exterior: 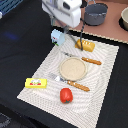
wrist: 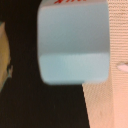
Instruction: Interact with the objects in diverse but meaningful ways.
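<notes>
- Carton [exterior: 57, 36], pale blue-white, sits at the far corner of the placemat [exterior: 107, 70] on the exterior view's left, partly off its edge onto the dark bench [exterior: 20, 55].
- Wrist view shows the carton [wrist: 72, 47] close up, filling most of the picture, with red print at one edge; part of it lies over the dark bench [wrist: 50, 107] and part over the mat [wrist: 112, 95].
- Arm [exterior: 65, 11] hangs over the carton, white and blurred; its fingers are wide open and hold nothing.
- Loaf [exterior: 86, 46], golden-orange, lies on the mat just beside the carton, toward the exterior view's right.
- Plate [exterior: 73, 68], pale and round, sits mid-mat, with a knife [exterior: 89, 60] on its far side and a fork [exterior: 72, 83] on its near side, both orange-handled.
- Packet [exterior: 36, 82], yellow with red print, lies at the mat's edge on the exterior view's left, well apart from the carton.
- Fruit [exterior: 66, 95], red and round, rests on the near part of the mat, near the fork handle.
- Pot [exterior: 95, 13], grey, stands beyond the mat on a tan surface.
</notes>
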